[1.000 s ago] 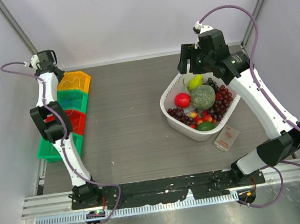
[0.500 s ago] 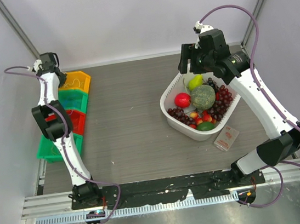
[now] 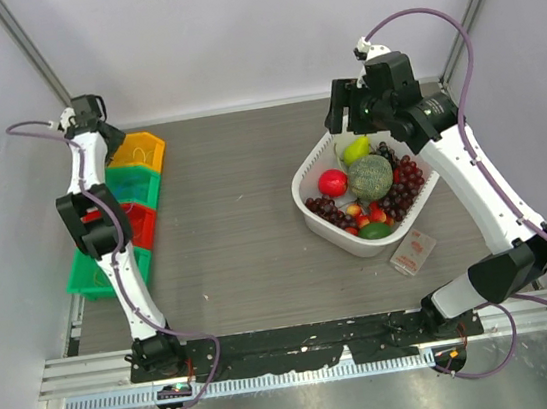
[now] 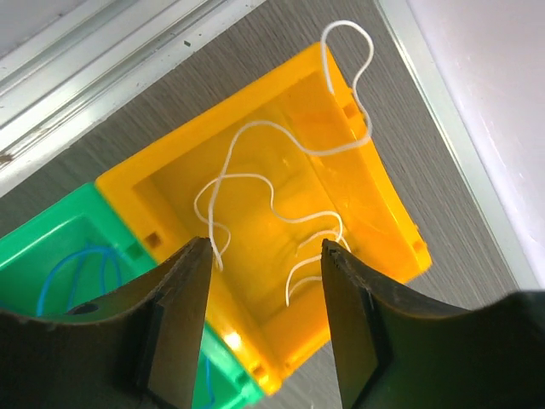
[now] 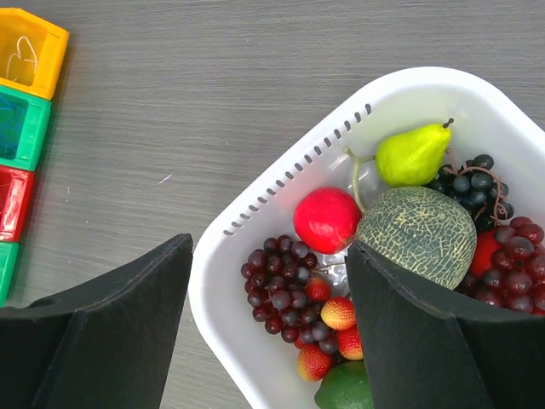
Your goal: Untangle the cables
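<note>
A thin white cable (image 4: 247, 176) lies in loose loops inside the yellow bin (image 4: 375, 170), and one loop hangs over the bin's far rim onto the table. A blue cable (image 4: 85, 252) lies in the neighbouring green bin (image 4: 51, 239). My left gripper (image 4: 264, 247) hovers open above the yellow bin (image 3: 147, 140) with nothing between its fingers. In the top view the left gripper (image 3: 111, 137) is at the back left. My right gripper (image 5: 268, 247) stands open and empty above the white basket (image 5: 221, 290).
The white basket (image 3: 321, 218) holds a melon, a pear, grapes and other fruit. A red bin (image 3: 140, 222) and another green bin (image 3: 87, 279) continue the row along the left edge. A small flat packet (image 3: 413, 252) lies near the basket's front right.
The left gripper's jaws have opened, and its wrist has barely moved over the yellow bin. The right arm has not moved.
</note>
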